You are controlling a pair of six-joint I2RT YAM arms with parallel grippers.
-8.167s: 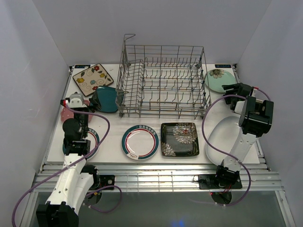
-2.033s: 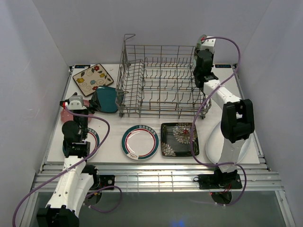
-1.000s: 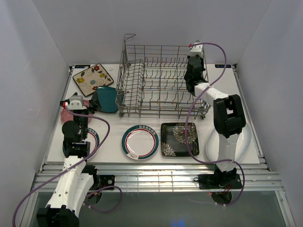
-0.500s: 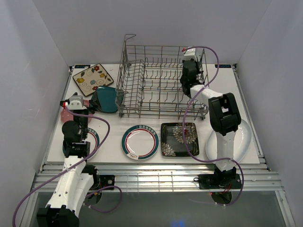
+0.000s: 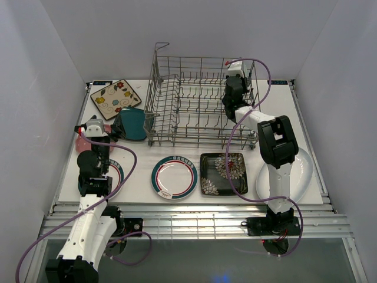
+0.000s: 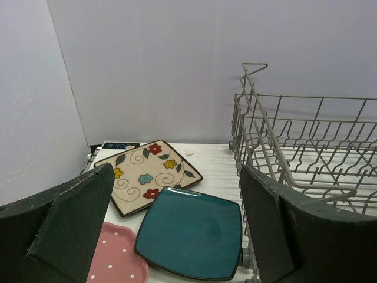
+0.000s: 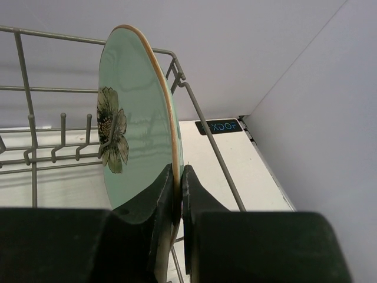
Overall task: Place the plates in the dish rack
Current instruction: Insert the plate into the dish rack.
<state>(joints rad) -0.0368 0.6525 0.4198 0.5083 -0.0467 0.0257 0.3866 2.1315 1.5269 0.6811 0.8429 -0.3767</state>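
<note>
Grey wire frames the top view: the dish rack (image 5: 203, 58) stands at the back of the table, and the right gripper (image 5: 232, 109) reaches down into its right end, just inside the end wall. The plate it carries is hidden behind the wrist here, so the hold cannot be read from above. The left gripper (image 5: 113, 126) sits off the rack's left end, beside the teal square plate (image 5: 133, 124) and well apart from the rack's right end. In the left wrist view, the left gripper (image 6: 177, 177) stands spread wide and empty. The teal square plate (image 6: 191, 233) lies just ahead of it, the cream floral plate (image 6: 147, 175) beyond and the pink dotted plate (image 6: 115, 264) at lower left, all off the left side of the dish rack (image 6: 277, 147). In the right wrist view, the right gripper (image 7: 178, 180) is pinched narrow on the lower rim of the mint plate (image 7: 132, 135). The plate stands on edge, nearly upright, its flowered face turned toward the rack's tines on the left and its back toward the end-wall wire of the dish rack (image 7: 207, 132). Whether its bottom edge rests between tines is hidden by the fingers. The slot probably lies straight below the grip, so the coming move looks like a short descent keeping the plate parallel to that end wall, and only the right arm is placed for it.
</note>
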